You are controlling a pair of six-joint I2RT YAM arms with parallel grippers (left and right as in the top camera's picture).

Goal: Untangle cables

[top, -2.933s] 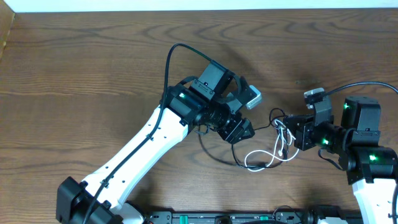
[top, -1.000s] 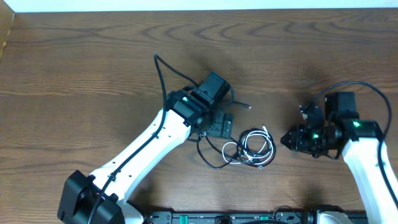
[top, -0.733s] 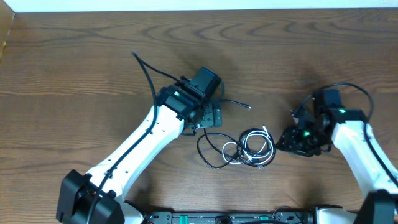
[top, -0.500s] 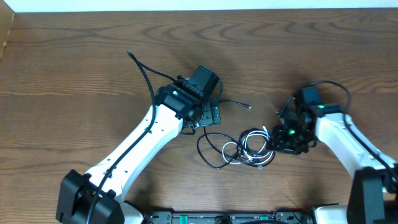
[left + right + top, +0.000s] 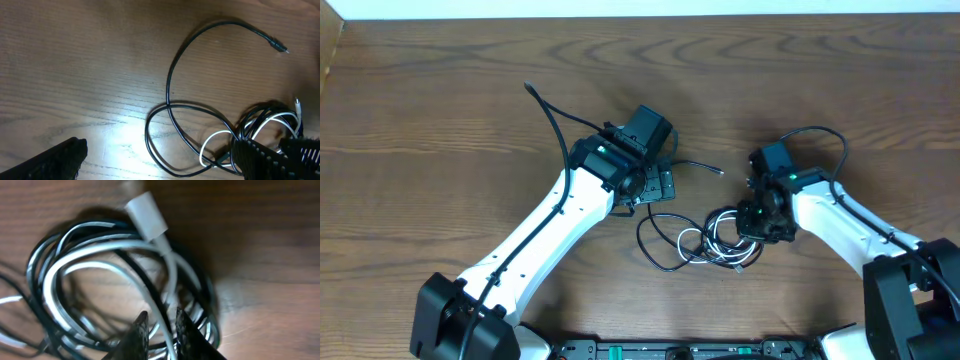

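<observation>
The cables lie on the table as a small coil of black and white cords, with a loose black loop to its left and a black plug end above. My left gripper is open and empty, above and left of the coil. In the left wrist view the black loop lies between the wide fingers of the left gripper. My right gripper is down on the coil's right side. In the right wrist view the right gripper's fingers are closing on a white cord with its white plug above.
The brown wooden table has its far edge along the top of the overhead view. A thick black arm cable sticks up left of the left wrist. Another arches over the right arm. A black rail runs along the near edge.
The cables were held up between both grippers and now lie on the table. My right gripper has moved left onto the coil. My left gripper moved down and left and now holds still.
</observation>
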